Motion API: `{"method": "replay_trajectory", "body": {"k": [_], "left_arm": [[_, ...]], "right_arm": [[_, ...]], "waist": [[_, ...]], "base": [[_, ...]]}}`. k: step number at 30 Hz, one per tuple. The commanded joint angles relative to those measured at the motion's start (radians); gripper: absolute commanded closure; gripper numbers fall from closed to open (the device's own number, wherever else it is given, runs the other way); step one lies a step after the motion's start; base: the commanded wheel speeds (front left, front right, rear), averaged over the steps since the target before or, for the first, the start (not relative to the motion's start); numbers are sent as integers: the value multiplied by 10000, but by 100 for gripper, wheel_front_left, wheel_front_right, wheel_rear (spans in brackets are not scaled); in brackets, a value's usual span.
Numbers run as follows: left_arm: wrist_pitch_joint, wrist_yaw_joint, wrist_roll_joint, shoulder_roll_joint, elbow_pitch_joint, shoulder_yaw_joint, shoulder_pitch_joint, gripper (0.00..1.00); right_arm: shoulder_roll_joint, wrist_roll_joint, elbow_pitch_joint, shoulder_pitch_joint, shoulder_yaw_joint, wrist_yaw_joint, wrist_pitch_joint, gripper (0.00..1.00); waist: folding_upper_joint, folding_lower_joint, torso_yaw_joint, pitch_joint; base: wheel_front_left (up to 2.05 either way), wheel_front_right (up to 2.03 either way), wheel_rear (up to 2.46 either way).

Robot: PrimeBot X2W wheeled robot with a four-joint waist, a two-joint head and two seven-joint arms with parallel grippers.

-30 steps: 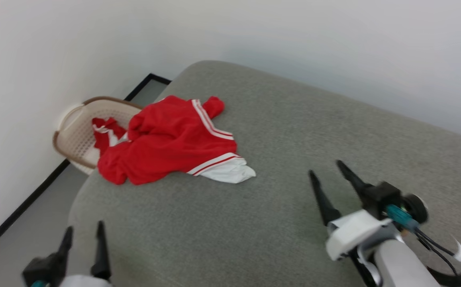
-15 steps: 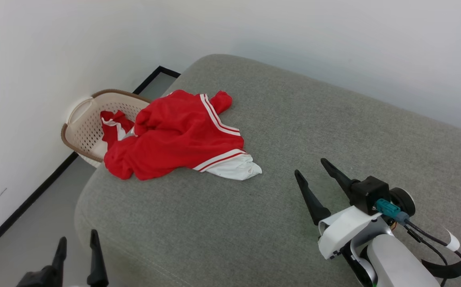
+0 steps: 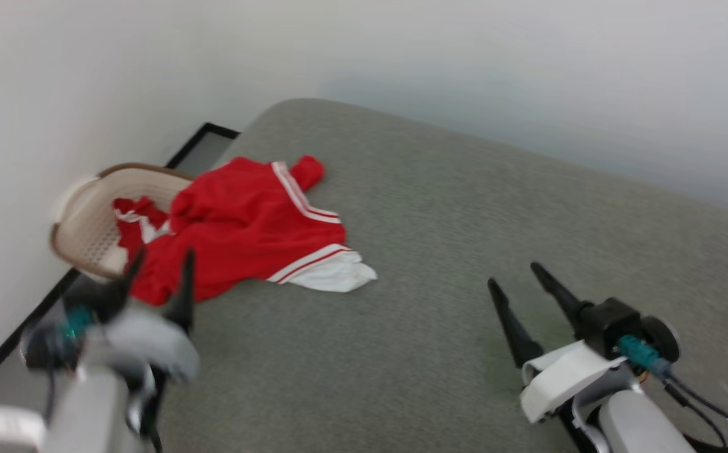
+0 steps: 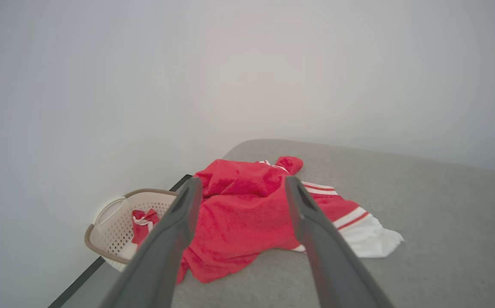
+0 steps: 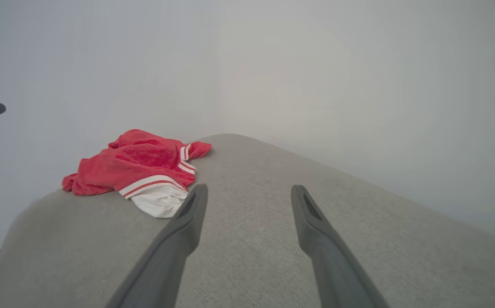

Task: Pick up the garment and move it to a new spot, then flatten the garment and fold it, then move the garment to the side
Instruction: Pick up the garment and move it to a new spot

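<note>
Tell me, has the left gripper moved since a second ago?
Yes. The left gripper has come forward toward the garment: its fingertips, earlier well short of the red cloth, now overlap its near edge in the head view.

A broad grey padded surface [image 3: 496, 239] with rounded corners carried the load, its woven cover lightly creased. The garment [image 3: 244, 233] lay crumpled in a red heap at the left corner. Its white sleeve [image 3: 332, 277] was spread flat toward the middle, and its far edge spilled over the side. Down on the floor [image 3: 209, 151], a pale basket [image 3: 87, 214] stood just beside that corner.
</note>
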Motion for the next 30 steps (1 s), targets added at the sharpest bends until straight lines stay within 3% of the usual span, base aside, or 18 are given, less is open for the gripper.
{"method": "replay_trajectory", "body": {"k": [1, 6, 8, 15, 21, 30], "left_arm": [[75, -16, -251, 134, 179, -122, -417, 0], [966, -20, -2244, 1212, 1823, -537, -2466, 0], [1309, -17, -2650, 1815, 2508, -729, -3163, 0], [3163, -20, -3747, 2984, 4562, -1444, -4542, 0], [4788, -4, -4245, 3470, 6083, -1624, -4843, 0], [6090, 262, -4781, 3322, 7277, -1355, -4935, 0]], "right_arm": [[-71, -31, -57, -167, -82, -6, -7, 0], [-45, -162, -270, -524, -259, -6, -5, 0], [35, -203, -381, -672, -322, -6, -5, 0], [348, -199, -649, -783, -441, -6, -7, 0], [472, -219, -820, -747, -441, -6, -7, 0], [542, -266, -976, -854, -535, -6, -5, 0]], "waist": [[0, 0, -1662, 1288], [0, 0, -3014, 2259], [0, 0, -3484, 2518], [0, 0, -4694, 2802], [0, 0, -5253, 2866], [0, 0, -5614, 3312]], "base": [[0, 0, 0], [0, 0, 0], [0, 0, 0], [0, 0, 0], [0, 0, 0], [0, 0, 0]]}}
